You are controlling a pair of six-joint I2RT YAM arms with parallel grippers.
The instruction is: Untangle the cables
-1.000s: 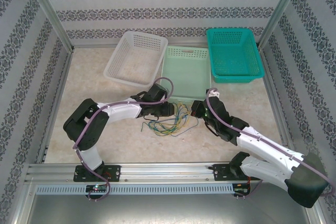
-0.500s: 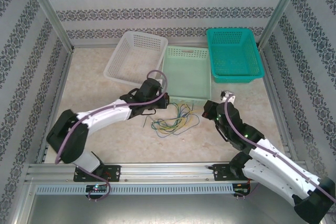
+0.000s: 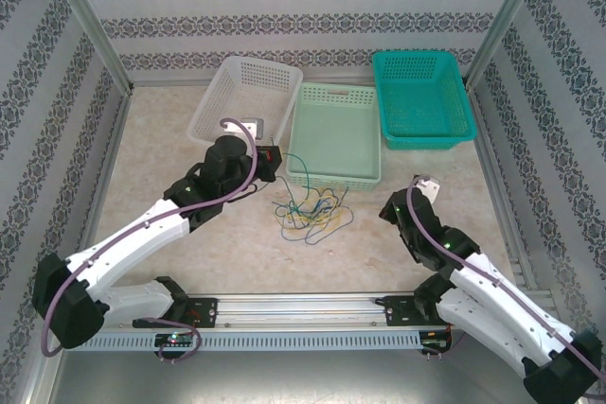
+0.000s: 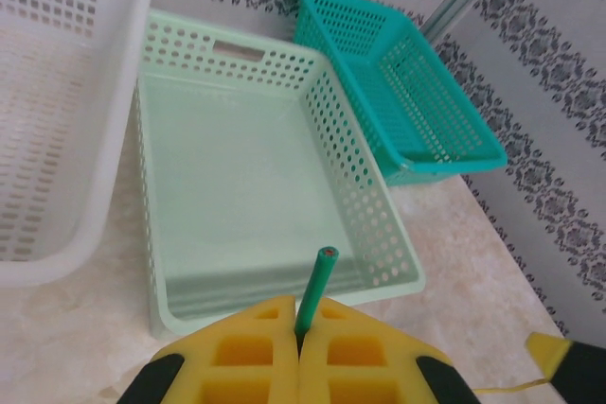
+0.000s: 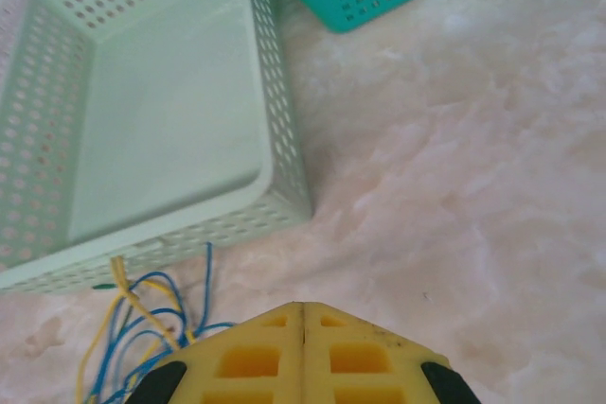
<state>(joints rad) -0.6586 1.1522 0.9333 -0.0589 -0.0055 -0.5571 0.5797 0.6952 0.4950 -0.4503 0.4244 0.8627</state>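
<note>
The left tool [image 4: 299, 324] is seen pressed together, and the end of a green cable [image 4: 316, 283] is pinched between its yellow fingers [image 4: 256, 347], pointing toward 12 o'clock. In the top view this tool is held by the near left corner of the pale green basket [image 3: 336, 180]. The other cables [image 3: 309, 211], green, blue and yellow, are found in a loose tangle on the surface [image 3: 237, 253], at 4 o'clock from it. The right tool [image 5: 303, 314] is closed on nothing, at 3 o'clock from the tangle. The white basket [image 3: 204, 115] and the teal basket [image 3: 426, 142] are placed at 11 and 1 o'clock from it.
</note>
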